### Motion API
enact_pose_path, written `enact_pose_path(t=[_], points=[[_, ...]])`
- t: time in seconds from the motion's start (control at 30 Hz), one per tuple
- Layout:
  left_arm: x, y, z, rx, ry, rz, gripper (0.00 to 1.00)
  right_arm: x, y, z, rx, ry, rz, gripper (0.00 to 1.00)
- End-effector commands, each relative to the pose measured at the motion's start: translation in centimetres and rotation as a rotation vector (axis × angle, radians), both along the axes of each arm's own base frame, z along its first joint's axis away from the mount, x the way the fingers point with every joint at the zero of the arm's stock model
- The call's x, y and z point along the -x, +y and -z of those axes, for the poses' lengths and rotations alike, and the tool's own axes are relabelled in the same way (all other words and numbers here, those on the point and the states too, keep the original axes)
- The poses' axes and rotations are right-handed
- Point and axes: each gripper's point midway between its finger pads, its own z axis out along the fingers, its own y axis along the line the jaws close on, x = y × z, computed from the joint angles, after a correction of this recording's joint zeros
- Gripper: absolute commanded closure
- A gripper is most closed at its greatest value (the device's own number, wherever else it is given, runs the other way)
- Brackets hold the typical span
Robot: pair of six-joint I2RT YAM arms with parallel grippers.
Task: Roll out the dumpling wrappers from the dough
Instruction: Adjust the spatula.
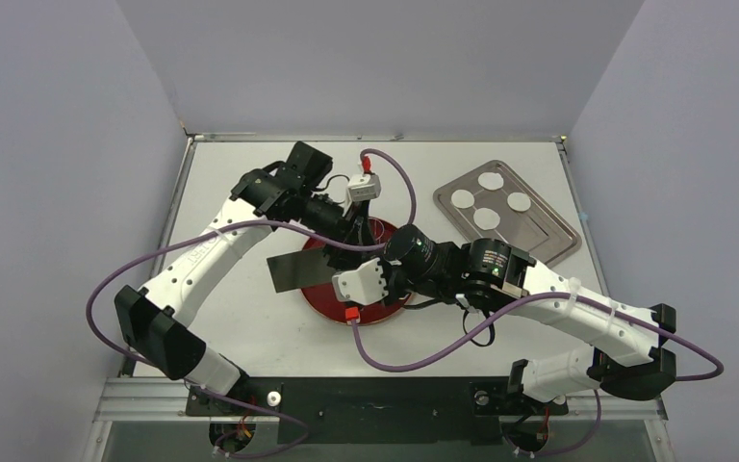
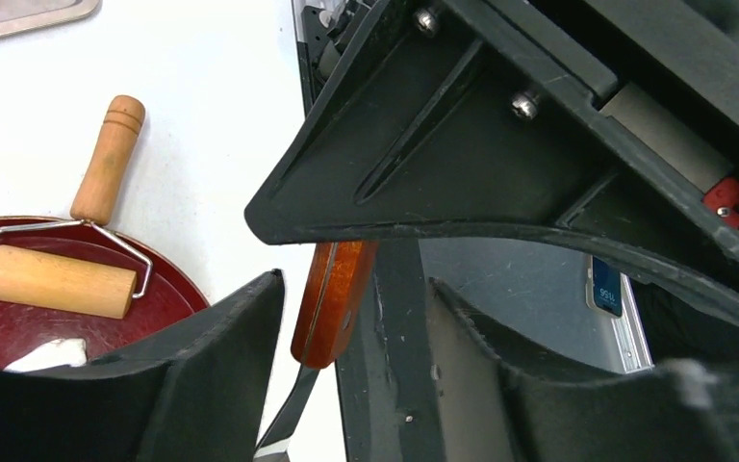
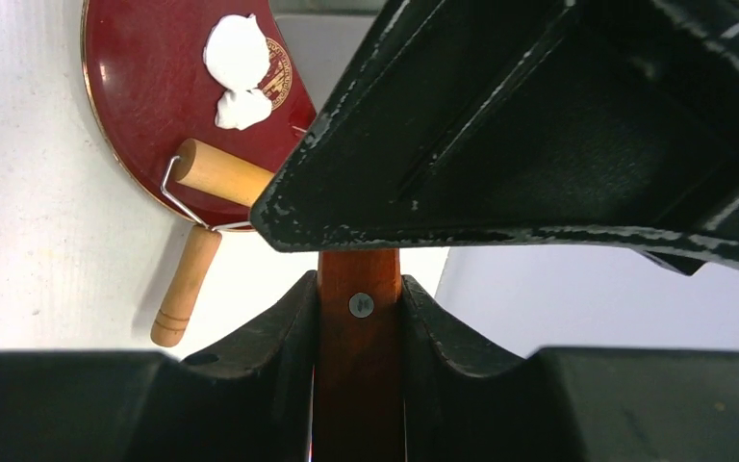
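White dough (image 3: 238,58) lies in two soft lumps on a dark red plate (image 3: 144,87), which also shows in the top view (image 1: 332,300). A wooden roller (image 3: 221,173) rests on the plate's rim; it also shows in the left wrist view (image 2: 58,281). Several round white wrappers (image 1: 486,218) lie on a steel tray (image 1: 539,236). My right gripper (image 3: 359,318) is shut on the red-brown wooden handle (image 3: 359,366) of a cleaver, whose blade (image 1: 298,269) sticks out left of the plate. My left gripper (image 2: 346,385) is open, and the handle (image 2: 332,298) hangs between its fingers without touching them.
Both wrists crowd together over the plate's middle (image 1: 366,255), with purple cables looping around them. The tray sits at the back right. Grey walls close in the table on three sides.
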Motion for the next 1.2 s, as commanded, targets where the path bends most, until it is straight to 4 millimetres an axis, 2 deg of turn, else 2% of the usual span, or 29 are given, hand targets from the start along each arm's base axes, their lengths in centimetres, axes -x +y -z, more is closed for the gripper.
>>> enact_pose_path(t=[0.0,0.03,0.07,0.17,0.23,0.47,0.53,0.57,0.6,0.63,0.7,0.77,0.93,0.97,1.0,1.07,1.17], points=[[0.2,-0.3,-0.2,0.022,-0.041,0.037,0.52,-0.7,1.3,-3.5,-0.134,-0.053,-0.005,1.0],[0.2,-0.3,-0.3,0.026,-0.048,0.042,0.56,-0.7,1.3,-3.4,-0.132,-0.053,-0.005,1.0],[0.4,-0.3,-0.3,0.023,-0.045,0.047,0.68,-0.7,1.4,-3.4,-0.133,-0.052,-0.006,1.0],[0.8,-0.3,-0.3,0.017,-0.026,0.066,0.91,-0.8,1.5,-3.5,-0.137,-0.051,-0.008,1.0],[1.1,-0.1,-0.2,0.007,-0.013,0.079,1.0,-0.8,1.6,-3.5,-0.139,-0.048,-0.01,1.0],[0.7,-0.2,-0.6,0.007,-0.046,0.072,1.0,-1.2,1.1,-3.5,-0.159,-0.056,0.035,1.0],[-0.3,-0.5,-0.7,-0.001,-0.08,0.024,1.0,-1.4,0.9,-3.5,-0.207,-0.04,0.082,0.83],[-0.9,-0.8,-0.9,0.0,-0.087,-0.004,1.0,-1.3,1.1,-3.0,-0.239,-0.006,0.099,0.64],[-1.5,-0.8,-0.6,-0.019,-0.1,-0.031,1.0,-1.4,0.9,-3.2,-0.272,0.009,0.119,0.51],[-1.9,-0.8,-0.5,-0.028,-0.101,-0.049,1.0,-1.3,1.2,-3.0,-0.328,0.057,0.15,0.25],[-3.0,-0.7,0.1,-0.055,-0.116,-0.093,1.0,-1.5,1.1,-2.9,-0.425,0.131,0.22,0.15],[-3.9,-0.6,0.4,-0.058,-0.115,-0.122,1.0,-1.9,0.6,-2.9,-0.521,0.212,0.314,0.14],[-4.8,-0.3,-0.2,-0.037,-0.163,-0.136,1.0,0.2,-0.9,-3.2,-0.742,0.404,0.455,0.12],[-4.7,-0.2,-0.2,-0.037,-0.169,-0.132,1.0,0.3,-1.0,-4.1,-0.801,0.412,0.454,0.12],[-4.7,-0.2,-0.2,-0.034,-0.185,-0.123,1.0,0.7,-1.5,-4.0,-0.848,0.441,0.472,0.12],[-4.5,-0.1,-0.3,-0.026,-0.199,-0.102,1.0,0.5,-1.7,-6.3,-1.015,0.461,0.473,0.11],[-4.1,0.0,-0.5,-0.022,-0.235,-0.066,1.0,-0.3,-3.3,-8.1,-1.174,0.489,0.54,0.09]])
